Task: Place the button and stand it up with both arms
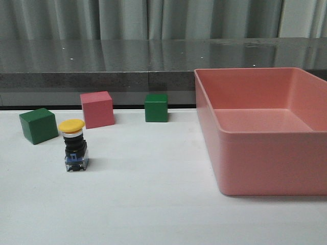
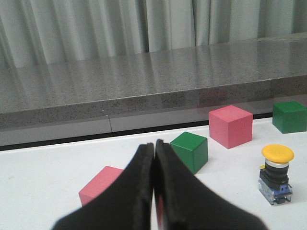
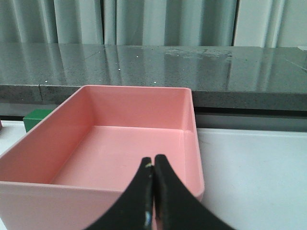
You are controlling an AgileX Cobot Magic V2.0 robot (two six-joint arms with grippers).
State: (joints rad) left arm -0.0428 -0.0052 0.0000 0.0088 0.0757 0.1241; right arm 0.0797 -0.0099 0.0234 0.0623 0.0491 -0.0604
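Note:
The button [image 1: 74, 144] stands upright on the white table at the left, yellow cap up, black body, clear-blue base down. It also shows in the left wrist view [image 2: 277, 173], upright and apart from the fingers. My left gripper [image 2: 154, 143] is shut and empty, well back from the button. My right gripper [image 3: 153, 159] is shut and empty, in front of the near wall of the pink bin [image 3: 96, 189]. Neither gripper shows in the front view.
A green cube [image 1: 38, 125], a pink cube [image 1: 97, 109] and a second green cube [image 1: 156, 107] stand behind the button. A second pink cube [image 2: 103, 183] lies close to the left fingers. The large pink bin [image 1: 265, 163] fills the right. A dark ledge [image 1: 102, 79] runs along the back.

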